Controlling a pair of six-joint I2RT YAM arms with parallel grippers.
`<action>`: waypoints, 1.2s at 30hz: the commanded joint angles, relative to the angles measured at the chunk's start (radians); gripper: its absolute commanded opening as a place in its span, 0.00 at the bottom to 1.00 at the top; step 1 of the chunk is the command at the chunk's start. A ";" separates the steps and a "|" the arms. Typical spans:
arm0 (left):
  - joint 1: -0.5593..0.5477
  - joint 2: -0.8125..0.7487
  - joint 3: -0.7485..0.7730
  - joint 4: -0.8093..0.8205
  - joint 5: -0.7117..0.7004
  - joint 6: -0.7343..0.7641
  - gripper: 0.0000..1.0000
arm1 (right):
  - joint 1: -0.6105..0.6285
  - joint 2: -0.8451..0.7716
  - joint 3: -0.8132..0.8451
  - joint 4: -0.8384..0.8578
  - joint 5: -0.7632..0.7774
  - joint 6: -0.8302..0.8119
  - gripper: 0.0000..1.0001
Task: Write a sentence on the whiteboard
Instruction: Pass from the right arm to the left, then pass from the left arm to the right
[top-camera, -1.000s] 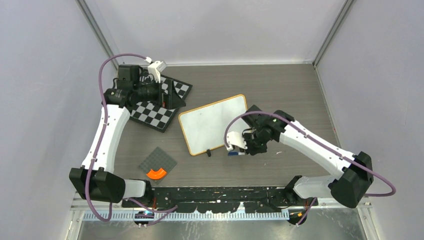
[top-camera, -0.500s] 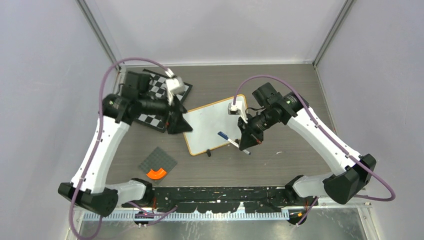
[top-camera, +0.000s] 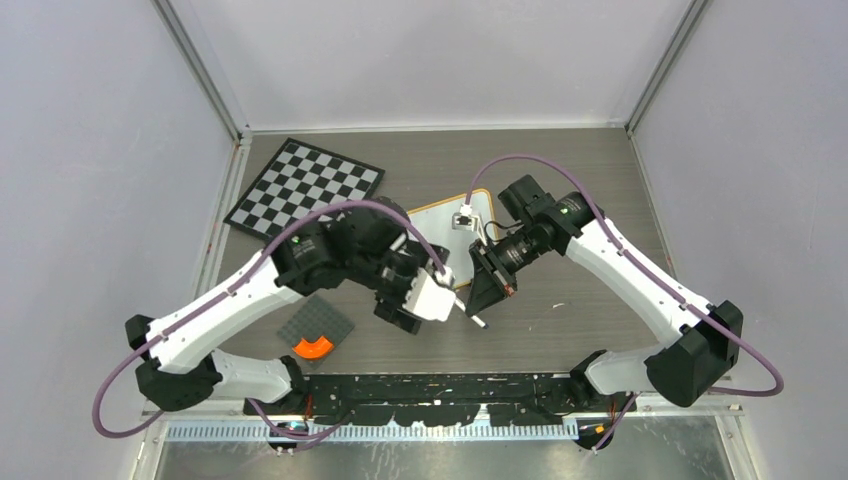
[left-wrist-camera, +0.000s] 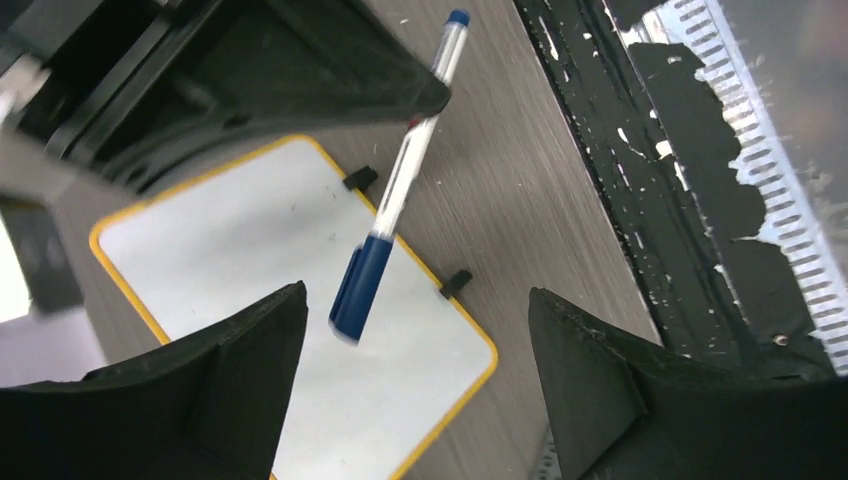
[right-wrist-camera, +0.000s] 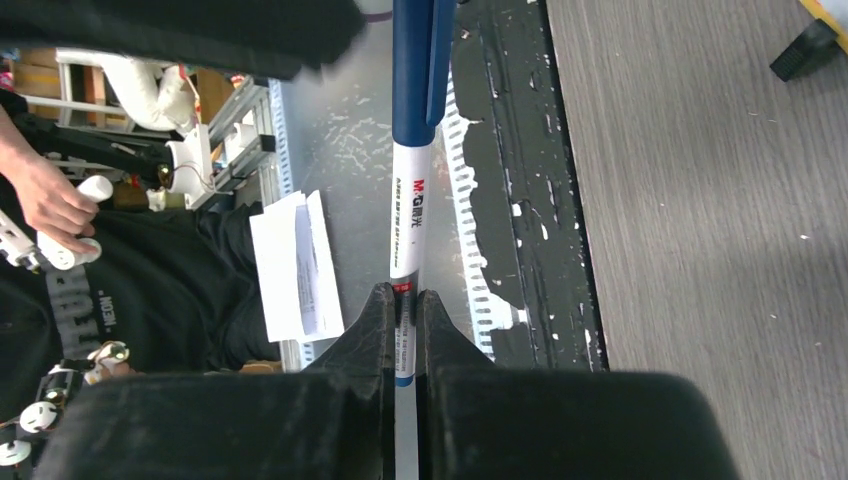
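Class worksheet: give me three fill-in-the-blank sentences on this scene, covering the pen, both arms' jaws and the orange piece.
The right gripper has its jaws shut on a ___-capped pen.
The left gripper has its jaws ___ near that cap.
The orange piece rests on a ___ square plate.
Missing words: blue; open; grey.

Overhead plus wrist close-ups, pen (left-wrist-camera: 358, 285) shared

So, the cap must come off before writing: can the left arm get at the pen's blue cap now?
Probably yes. The right fingers pinch the pen by its other end, so the blue cap juts bare in front of the open left fingers.
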 joint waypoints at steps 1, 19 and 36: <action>-0.101 0.015 -0.025 0.066 -0.150 0.167 0.82 | 0.002 -0.042 0.000 0.009 -0.076 0.018 0.00; -0.152 0.004 -0.175 0.201 -0.261 0.132 0.00 | 0.032 -0.025 0.047 -0.106 -0.009 -0.076 0.07; 0.283 -0.010 -0.158 0.227 0.288 -0.622 0.00 | -0.237 -0.016 0.200 0.274 0.025 0.436 0.83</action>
